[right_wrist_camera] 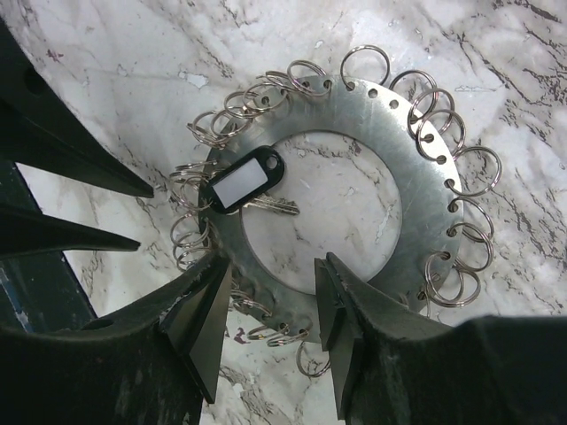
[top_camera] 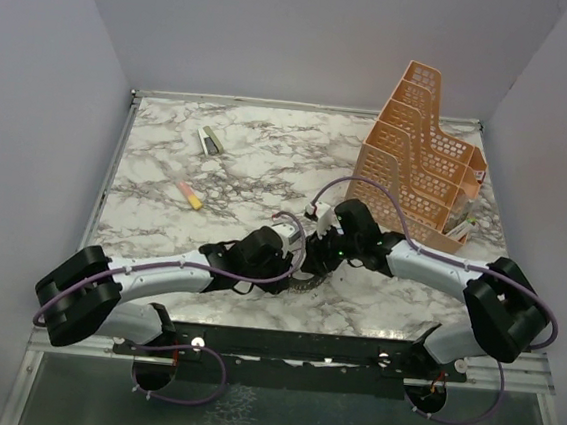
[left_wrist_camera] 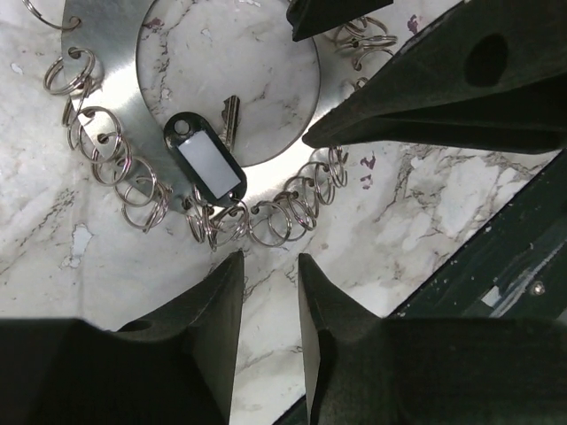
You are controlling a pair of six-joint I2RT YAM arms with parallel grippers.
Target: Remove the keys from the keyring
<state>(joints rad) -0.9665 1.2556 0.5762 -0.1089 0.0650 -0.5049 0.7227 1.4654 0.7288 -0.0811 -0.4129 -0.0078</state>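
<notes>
**Hovering both grippers at the keyring, nothing grabbed**

So the keyring (right_wrist_camera: 425, 204), a flat grey metal ring with holes punched round its edge, is lying flat on the marble table (right_wrist_camera: 106, 53). Loads of little split rings (left_wrist_camera: 210, 226) are hanging off its outer edge. The only key (right_wrist_camera: 276, 207) I'm seeing is lying inside the keyring's central hole, tucked partly under a black tag (right_wrist_camera: 244, 181) with a white label.

The left gripper (left_wrist_camera: 268, 266) is sitting just outside the keyring's rim, next to the stretch closest to the tag. Its jaws are standing apart with only bare marble showing between them.

The right gripper (right_wrist_camera: 276, 266) is hanging over the keyring's band, jaws spread, with the band and the hole's edge showing between them. Can't tell whether it's touching the metal. The key is lying just beyond its fingertips.
</notes>
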